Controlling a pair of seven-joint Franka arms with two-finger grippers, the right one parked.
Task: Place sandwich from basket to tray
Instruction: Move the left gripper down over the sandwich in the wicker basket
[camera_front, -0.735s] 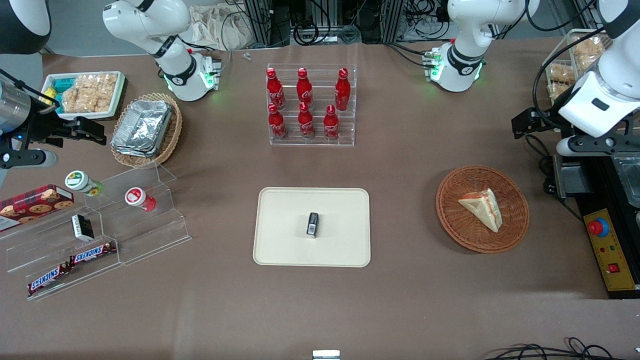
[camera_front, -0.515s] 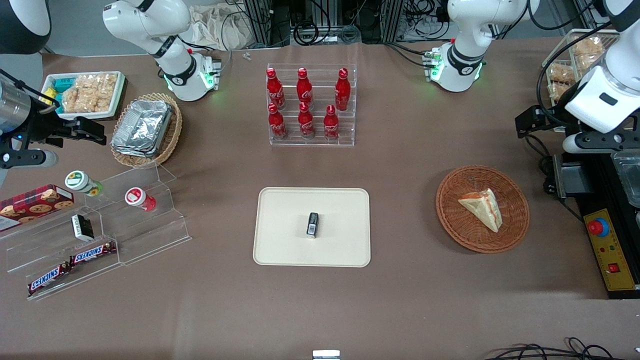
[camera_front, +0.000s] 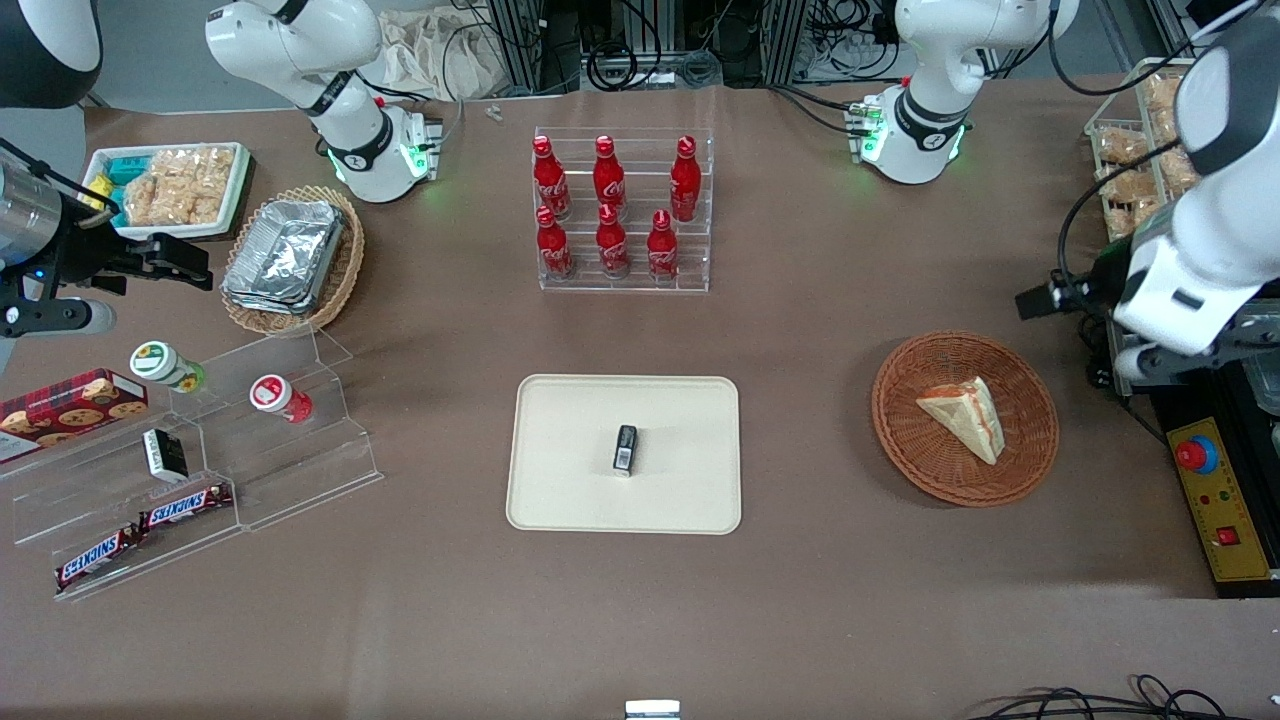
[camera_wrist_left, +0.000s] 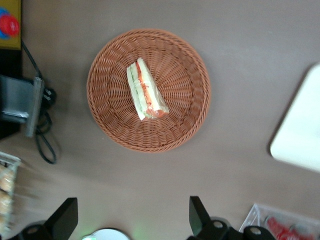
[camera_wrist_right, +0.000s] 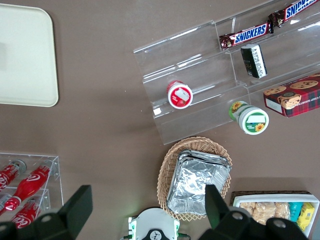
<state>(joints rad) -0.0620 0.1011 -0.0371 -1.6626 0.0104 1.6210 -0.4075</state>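
Matte brown table (camera_front: 850, 620), cables at its twelve o'clock edge. The wrapped wedge sandwich (camera_wrist_left: 145, 91) lies in the round woven basket (camera_wrist_left: 107, 65), well apart from the smooth cream tray (camera_front: 560, 500). My gripper (camera_wrist_left: 131, 220) hangs spread, empty, above the table beside the basket.

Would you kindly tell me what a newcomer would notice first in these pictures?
Probably the wrapped sandwich lying in the reddish wicker basket, with the open end effector above the table beside it. Next, the cream tray holding a small dark object, and farther from the camera, red cola bottles.
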